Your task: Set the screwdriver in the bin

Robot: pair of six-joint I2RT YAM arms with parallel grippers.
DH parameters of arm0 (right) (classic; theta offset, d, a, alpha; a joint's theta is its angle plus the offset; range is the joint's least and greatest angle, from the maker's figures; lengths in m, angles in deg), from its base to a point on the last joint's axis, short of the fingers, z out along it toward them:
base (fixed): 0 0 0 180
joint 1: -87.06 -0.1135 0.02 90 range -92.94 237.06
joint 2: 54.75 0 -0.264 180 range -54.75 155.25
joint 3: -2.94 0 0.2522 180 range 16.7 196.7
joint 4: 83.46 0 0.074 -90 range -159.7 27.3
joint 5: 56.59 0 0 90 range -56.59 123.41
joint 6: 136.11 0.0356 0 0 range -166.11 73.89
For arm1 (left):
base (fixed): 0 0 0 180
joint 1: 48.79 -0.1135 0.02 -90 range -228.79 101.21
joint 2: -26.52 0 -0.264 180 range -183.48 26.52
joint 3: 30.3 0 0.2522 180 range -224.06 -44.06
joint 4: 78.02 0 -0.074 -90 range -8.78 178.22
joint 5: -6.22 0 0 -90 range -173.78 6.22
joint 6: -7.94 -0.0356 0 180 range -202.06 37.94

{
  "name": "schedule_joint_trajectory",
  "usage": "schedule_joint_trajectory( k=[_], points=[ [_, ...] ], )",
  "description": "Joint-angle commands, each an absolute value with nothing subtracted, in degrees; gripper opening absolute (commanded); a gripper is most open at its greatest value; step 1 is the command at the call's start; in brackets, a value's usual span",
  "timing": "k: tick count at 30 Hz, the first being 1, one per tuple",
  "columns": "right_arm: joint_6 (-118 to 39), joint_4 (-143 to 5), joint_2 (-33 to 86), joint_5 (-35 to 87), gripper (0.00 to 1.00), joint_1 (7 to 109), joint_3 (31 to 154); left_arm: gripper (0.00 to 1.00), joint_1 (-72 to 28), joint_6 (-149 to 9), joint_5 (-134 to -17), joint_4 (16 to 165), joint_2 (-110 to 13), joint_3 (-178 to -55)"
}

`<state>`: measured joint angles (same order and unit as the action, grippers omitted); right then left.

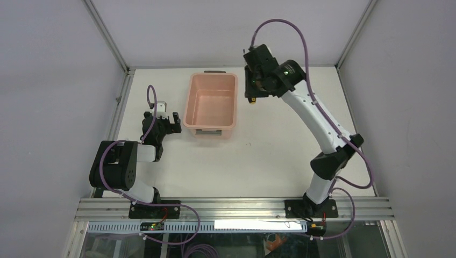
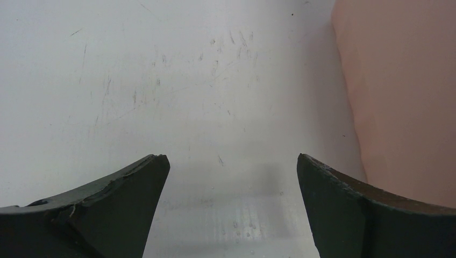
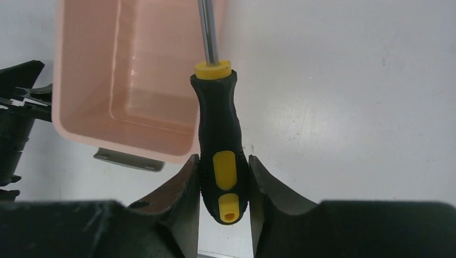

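Clamping the screwdriver (image 3: pixel 220 123) by the lower part of its black-and-yellow handle, the right hand (image 3: pixel 223 161) hangs at about 3 o'clock of the salmon-pink bin (image 1: pixel 211 76), just outside its long wall, in the top view. From the wrist camera the thin shaft points to 12 o'clock with the handle's butt tucked between the fingers, a grip low on the handle that leaves most of the tool free ahead of the hand and should let it drop cleanly once released. The tool appears lifted off the white worktop (image 1: pixel 269 150) and not yet over the bin's opening, so the job looks roughly half done: what remains is a short sideways carry toward 9 o'clock and a release above the bare tub floor. The left hand (image 2: pixel 231 161) sits low at the bin's 8 o'clock, fingers spread with nothing between them, seemingly parked out of the way and near the tub should it slide.
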<state>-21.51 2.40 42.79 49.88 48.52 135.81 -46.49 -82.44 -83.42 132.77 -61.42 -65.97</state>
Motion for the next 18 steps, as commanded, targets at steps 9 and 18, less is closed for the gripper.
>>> schedule_joint_trajectory(
  k=[9, 18],
  points=[
    [-15.7, -7.5, 63.9, 48.0, 0.00, 41.8, 150.0, 0.99, -46.0, -81.5, -83.0, 134.3, -59.8, -66.0],
    [-14.0, -17.8, 69.8, 47.3, 0.00, 38.1, 138.5, 0.99, -46.0, -81.5, -83.0, 134.3, -59.9, -66.0]
  ],
)
